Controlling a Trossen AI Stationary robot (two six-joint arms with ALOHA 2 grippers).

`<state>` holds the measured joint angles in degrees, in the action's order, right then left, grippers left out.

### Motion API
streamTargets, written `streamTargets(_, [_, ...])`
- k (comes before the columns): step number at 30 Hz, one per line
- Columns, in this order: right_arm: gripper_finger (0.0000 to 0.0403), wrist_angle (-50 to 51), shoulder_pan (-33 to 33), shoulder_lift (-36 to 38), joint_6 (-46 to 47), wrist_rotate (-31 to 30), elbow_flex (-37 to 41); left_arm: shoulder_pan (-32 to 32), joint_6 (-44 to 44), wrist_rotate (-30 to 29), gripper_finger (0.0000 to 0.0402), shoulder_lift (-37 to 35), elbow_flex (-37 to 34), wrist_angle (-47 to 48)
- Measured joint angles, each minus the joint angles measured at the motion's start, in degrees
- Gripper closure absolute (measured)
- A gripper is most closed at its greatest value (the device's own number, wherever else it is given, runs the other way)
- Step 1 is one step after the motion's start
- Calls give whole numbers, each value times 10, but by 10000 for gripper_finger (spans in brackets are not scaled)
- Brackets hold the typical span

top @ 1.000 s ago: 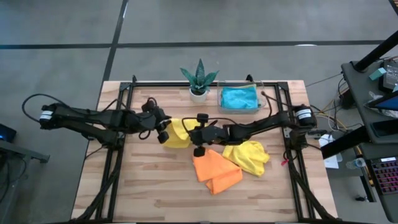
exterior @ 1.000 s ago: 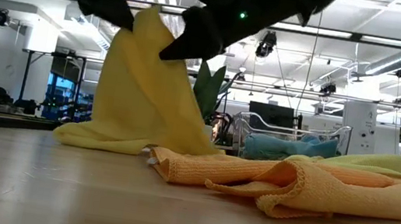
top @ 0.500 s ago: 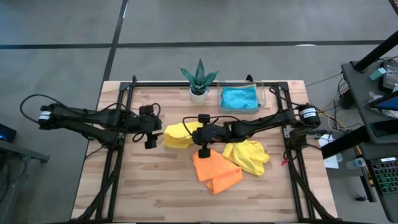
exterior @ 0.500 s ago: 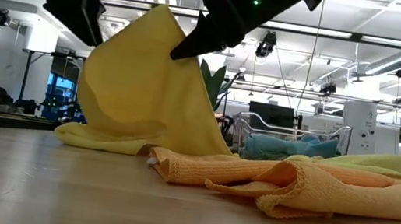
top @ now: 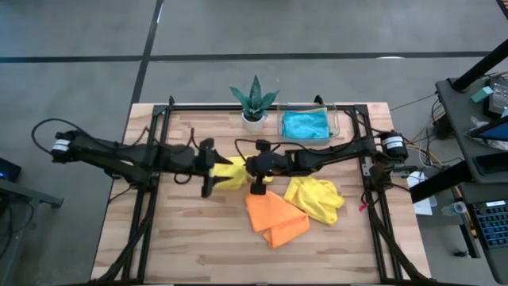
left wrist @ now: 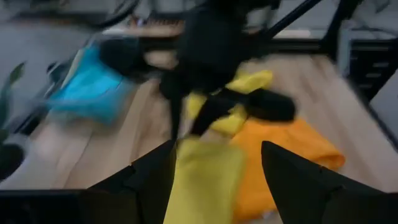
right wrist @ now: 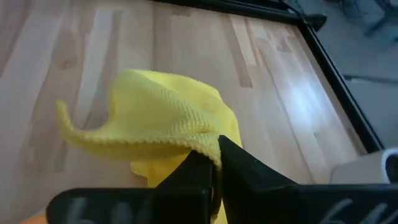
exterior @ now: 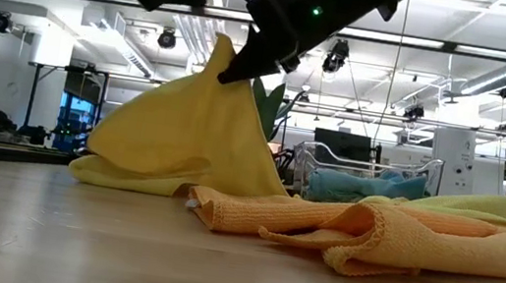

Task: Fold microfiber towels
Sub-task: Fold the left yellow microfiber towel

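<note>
A bright yellow towel (top: 230, 171) stands in a peak at the table's middle, and its lower folds (exterior: 129, 176) rest on the wood. My right gripper (top: 249, 168) is shut on its top. My left gripper (top: 211, 168) is just left of the towel, open. In the left wrist view the yellow cloth (left wrist: 202, 180) shows between its spread fingers, and I cannot tell whether they touch it. An orange towel (top: 275, 219) and a second yellow towel (top: 317, 199) lie crumpled nearer the front. A blue towel (top: 305, 125) lies in the clear tray. My right gripper pinches a bunched fold at the yellow towel's top (right wrist: 210, 140) between its two fingers, which slant down from the table's right side. The cloth hangs from the hold like a tent (exterior: 208, 106), slack, with its lower part on the table.
A potted plant (top: 254, 101) and the clear tray (top: 334, 119) stand at the far edge. A black frame (top: 151, 159) runs along the table's sides and back. Bare wood shows at the front left (top: 182, 238).
My left gripper has opened and let go of the yellow towel, drawn back toward the table's left edge, then come back to the cloth. The towel's freed left side has sagged and spread out, while its top stays held up by my right gripper.
</note>
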<state>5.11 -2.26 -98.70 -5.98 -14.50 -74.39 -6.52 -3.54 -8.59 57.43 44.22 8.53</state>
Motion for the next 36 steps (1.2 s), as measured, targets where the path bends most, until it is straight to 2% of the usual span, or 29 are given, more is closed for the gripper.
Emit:
streamTargets(2, [394, 2, 6, 0, 18, 0, 0, -24, 11, -31, 180, 20, -7, -36])
streamTargets(6, [394, 2, 11, 0, 34, 0, 0, -82, 10, -168, 180, 70, -12, -49])
streamTargets(8, [394, 2, 11, 0, 34, 0, 0, -107, 10, -216, 180, 97, -13, -60])
streamTargets(12, [394, 1, 12, 0, 46, 0, 0, -128, 12, -302, 180, 143, -5, -83])
streamTargets(18, [394, -1, 12, -1, 67, 0, 0, -129, 12, -335, 180, 209, -4, -121])
streamTargets(22, [394, 0, 12, -1, 79, 0, 0, -127, 9, -402, 180, 242, -2, -155])
streamTargets(25, [394, -1, 12, -1, 85, 0, 0, -127, 23, -430, 185, 260, -2, -185])
streamTargets(27, [394, 0, 12, -1, 85, 0, 0, -128, 40, -432, 205, 266, -2, -189])
streamTargets(29, [394, -1, 12, -1, 90, 0, 0, -128, 43, -432, 245, 266, -2, -187])
streamTargets(33, [394, -1, 12, -1, 90, 0, 0, -128, 42, -432, 367, 262, -2, -187])
streamTargets(36, [393, -3, 12, -1, 83, 0, 0, -128, 41, -435, 393, 257, -2, -189])
